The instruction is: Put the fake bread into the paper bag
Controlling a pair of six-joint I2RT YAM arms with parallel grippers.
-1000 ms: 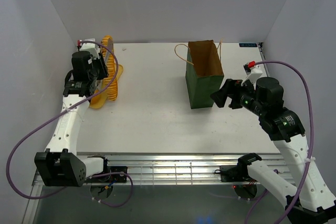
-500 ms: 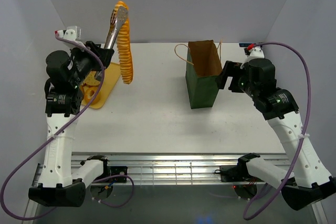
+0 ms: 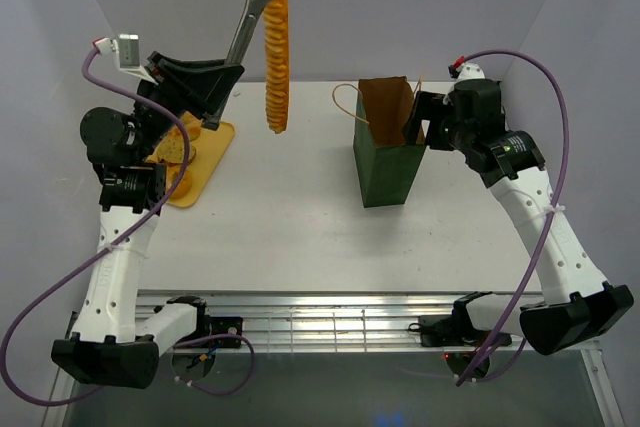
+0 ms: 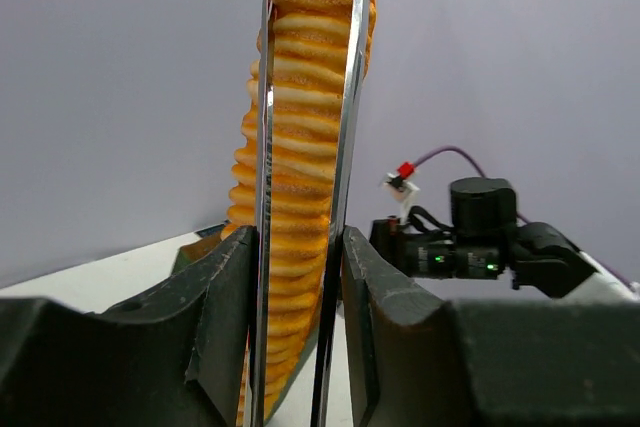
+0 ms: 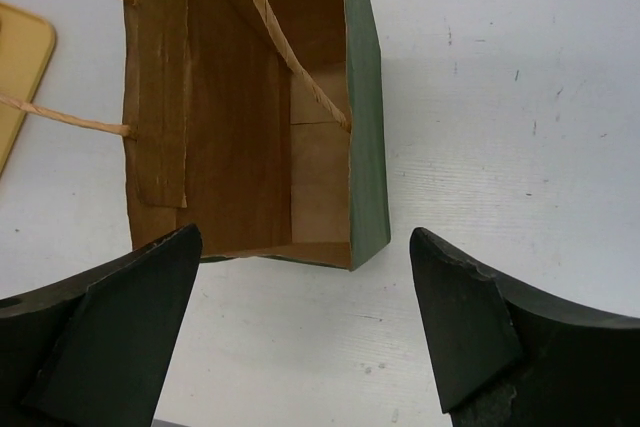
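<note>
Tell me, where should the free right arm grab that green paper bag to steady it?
Pinch the paper bag by the top rim of its right-hand wall, from above, one finger inside, one outside. It stands upright, mouth open, with thin flat walls, and the open right end effector hangs over that edge.

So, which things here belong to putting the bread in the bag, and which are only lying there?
For the job:
- long ridged loaf
- metal tongs holding it
- paper bag

Only lying there:
- other bread pieces
- yellow tray
</note>
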